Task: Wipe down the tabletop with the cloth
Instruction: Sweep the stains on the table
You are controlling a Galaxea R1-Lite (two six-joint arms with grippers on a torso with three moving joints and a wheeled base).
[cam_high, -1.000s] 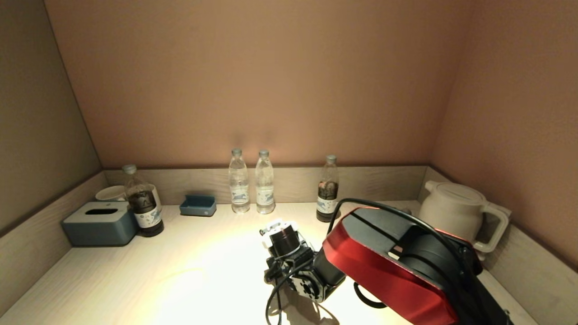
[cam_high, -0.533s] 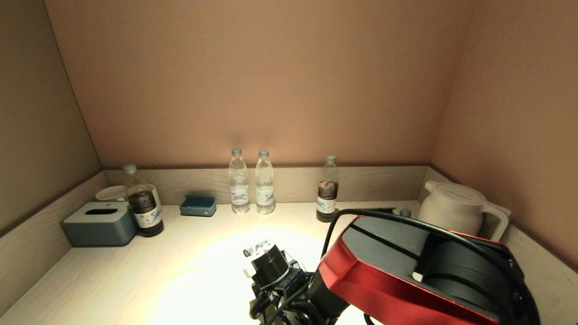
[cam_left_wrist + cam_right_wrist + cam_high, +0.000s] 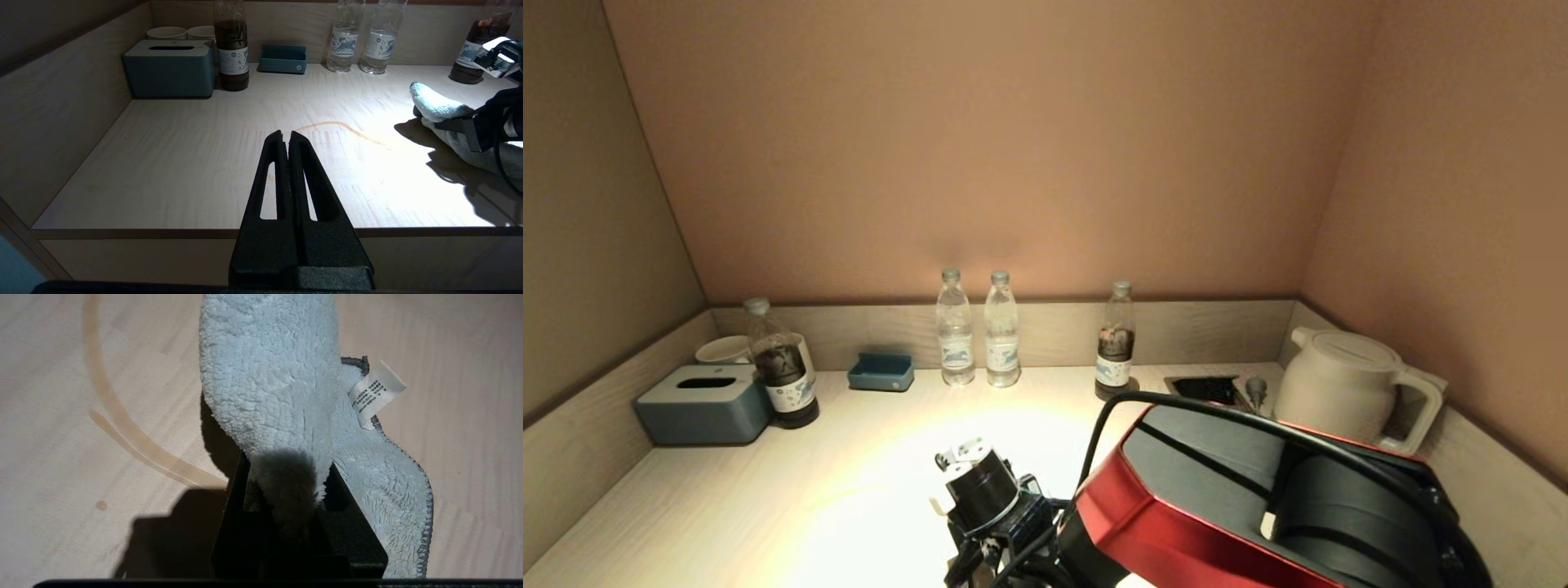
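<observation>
Here the right end effector [image 3: 286, 486], angled down, clamps the cloth [image 3: 278, 388] against the tabletop [image 3: 449, 375].

- This looks like a hotel room's drinks nook: a pale wood counter [image 3: 727, 506] set into an alcove with plain brown walls [image 3: 980, 139] on three sides.
- Guest supplies line the back: two water bottles [image 3: 978, 336], two dark drink bottles [image 3: 1116, 341] (one at each side), and a white electric kettle [image 3: 1352, 385].
- At the left stand a blue tissue box [image 3: 704, 403], white cups [image 3: 723, 349] and a small blue tray [image 3: 880, 371].
</observation>
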